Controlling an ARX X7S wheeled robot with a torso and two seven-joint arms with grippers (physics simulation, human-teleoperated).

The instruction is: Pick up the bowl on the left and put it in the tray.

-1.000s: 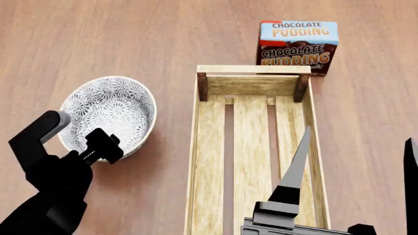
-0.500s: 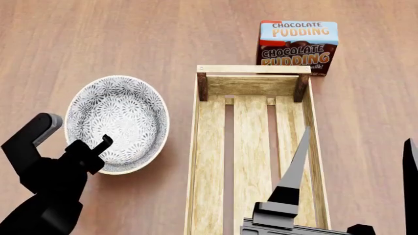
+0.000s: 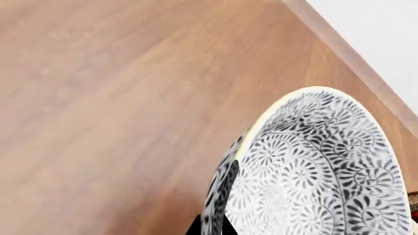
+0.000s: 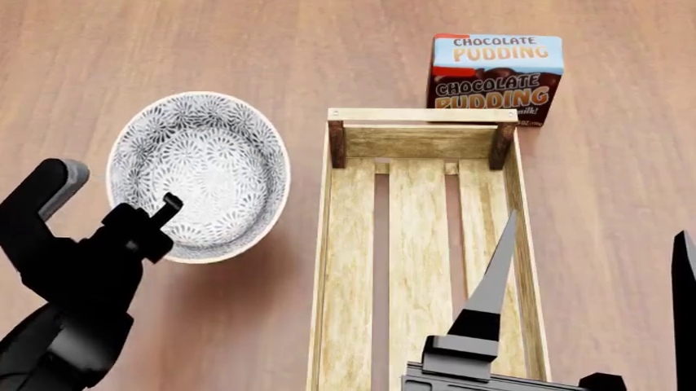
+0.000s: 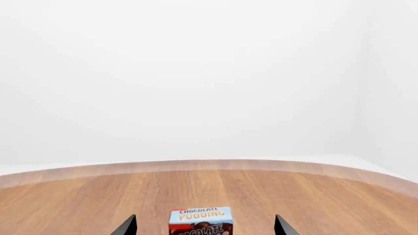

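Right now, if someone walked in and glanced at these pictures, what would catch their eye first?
Most likely the bowl with its dense grey-blue floral pattern, at the head view's left, gripped at its near rim by the left gripper. Beside it on the right, the long light-wood tray lies with nothing in it. Just beyond the tray's far end stands a bright chocolate pudding box.

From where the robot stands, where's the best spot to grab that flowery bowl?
Probably the thin rim nearest the robot, one finger inside the bowl and one outside, coming from its own side. The bowl looks too wide to span, and the left gripper is already at that near edge, clamped on it.
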